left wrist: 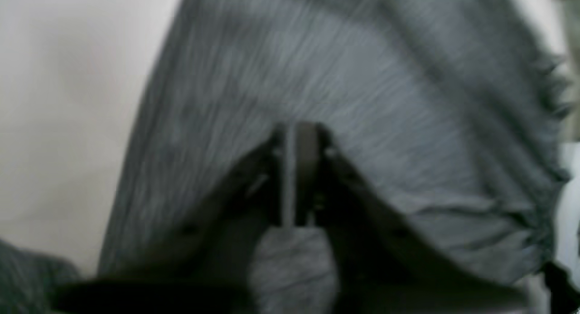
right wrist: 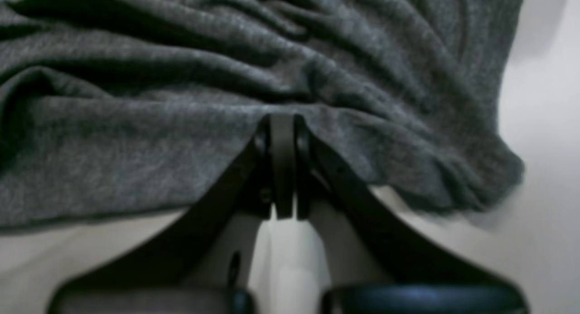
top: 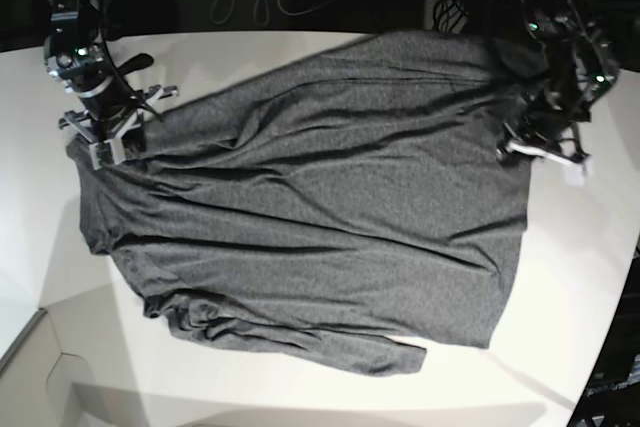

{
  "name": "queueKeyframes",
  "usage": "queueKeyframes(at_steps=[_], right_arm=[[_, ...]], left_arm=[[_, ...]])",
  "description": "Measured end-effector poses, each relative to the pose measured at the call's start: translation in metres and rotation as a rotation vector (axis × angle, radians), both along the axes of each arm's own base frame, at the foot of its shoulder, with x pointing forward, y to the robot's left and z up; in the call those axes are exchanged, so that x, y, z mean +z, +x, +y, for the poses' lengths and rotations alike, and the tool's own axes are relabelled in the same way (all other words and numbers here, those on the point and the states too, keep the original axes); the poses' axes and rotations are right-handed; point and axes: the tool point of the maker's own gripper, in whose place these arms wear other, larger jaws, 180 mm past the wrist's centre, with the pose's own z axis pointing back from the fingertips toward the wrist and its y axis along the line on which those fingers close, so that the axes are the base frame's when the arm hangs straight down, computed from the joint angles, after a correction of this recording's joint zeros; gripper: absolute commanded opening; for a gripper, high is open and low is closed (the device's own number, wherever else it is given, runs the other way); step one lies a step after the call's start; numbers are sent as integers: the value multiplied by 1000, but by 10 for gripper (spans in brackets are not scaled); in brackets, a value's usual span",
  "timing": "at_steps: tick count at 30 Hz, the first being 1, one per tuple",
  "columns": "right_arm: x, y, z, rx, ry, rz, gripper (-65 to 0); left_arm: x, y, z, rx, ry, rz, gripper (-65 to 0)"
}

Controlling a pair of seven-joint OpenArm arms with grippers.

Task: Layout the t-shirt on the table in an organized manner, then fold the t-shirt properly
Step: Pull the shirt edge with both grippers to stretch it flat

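- Left gripper (left wrist: 297, 173): jaws nearly closed, above the t-shirt (left wrist: 344, 92) near its edge; grey cloth lies nearly flat under the fingers. Wrist view is blurred.
- Right gripper (right wrist: 283, 164): jaws together, pinching the shirt hem where it meets the table (right wrist: 539, 137).
- In the base view the shirt lies spread over the middle of the tabletop, wrinkled, bunched at lower left; one gripper holds it at upper left, the other is above it near the right edge.
- Risk: uneven pull between arms would skew the cloth or deepen creases.
- Risk: thin pinch may slip under tension, dropping one corner.
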Motion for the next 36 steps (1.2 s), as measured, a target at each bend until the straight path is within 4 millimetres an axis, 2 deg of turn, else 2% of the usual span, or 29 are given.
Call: queueKeyframes(at_steps=[2, 7, 14, 20, 26, 32, 36], right_arm=[[2, 0, -9, -15, -14, -4, -646], [4, 0, -16, -36, -18, -11, -646], [4, 1, -17, -38, -19, -10, -645], [4, 1, -17, -37, -18, -11, -644], [-11, 1, -24, -59, -12, 26, -646], [-12, 1, -24, -60, -12, 27, -646], [-11, 1, -24, -59, -12, 26, -646]], left_arm=[[-10, 2, 2, 9, -11, 24, -641], [-29, 16, 12, 44, 12, 45, -649], [-35, 32, 35, 92, 39, 15, -649], [-34, 39, 55, 117, 60, 1, -649], [-32, 39, 61, 113, 75, 4, -649], [-30, 40, 63, 113, 80, 7, -647], [-22, 43, 64, 110, 113, 11, -645]])
